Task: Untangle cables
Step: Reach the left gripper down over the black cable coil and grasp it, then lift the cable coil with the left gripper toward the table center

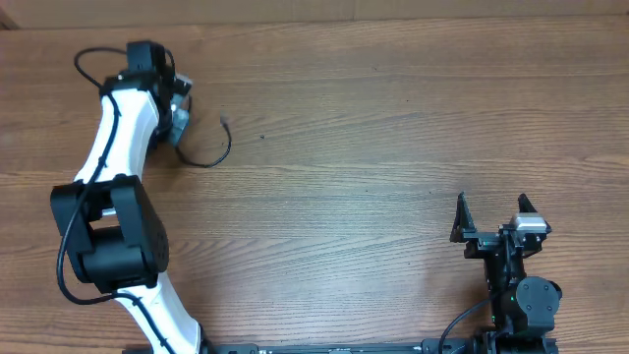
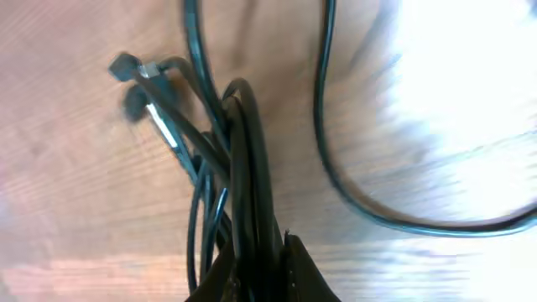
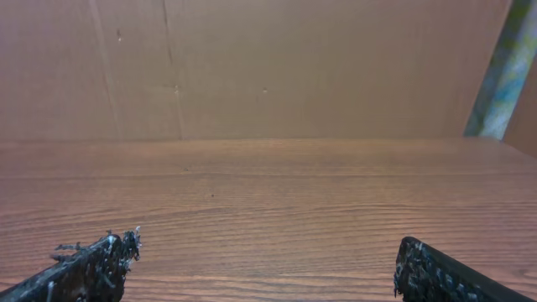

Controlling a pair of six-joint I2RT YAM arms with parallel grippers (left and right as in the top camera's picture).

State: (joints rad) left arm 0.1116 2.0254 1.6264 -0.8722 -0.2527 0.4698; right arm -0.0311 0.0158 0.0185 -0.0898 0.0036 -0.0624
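Observation:
In the left wrist view, my left gripper (image 2: 262, 256) is shut on a bundle of thin black cables (image 2: 243, 159) running up from between its jaws. Two metal-tipped plugs (image 2: 134, 71) stick out at the upper left of the bundle. One loose strand (image 2: 336, 180) curves away to the right over the wood. Overhead, the left gripper (image 1: 177, 110) sits at the far left of the table, and a cable loop (image 1: 218, 155) trails out to its right. Near the front right edge, my right gripper (image 1: 491, 211) stands open, far from the cables. Its fingers (image 3: 92, 267) have only bare wood between them.
The wooden table (image 1: 373, 147) stretches between the two arms. A brown cardboard wall (image 3: 268, 67) stands behind the table's far edge. The white left arm (image 1: 118, 147) lies along the table's left side, and its own thicker black cable (image 1: 86, 61) loops beside the wrist.

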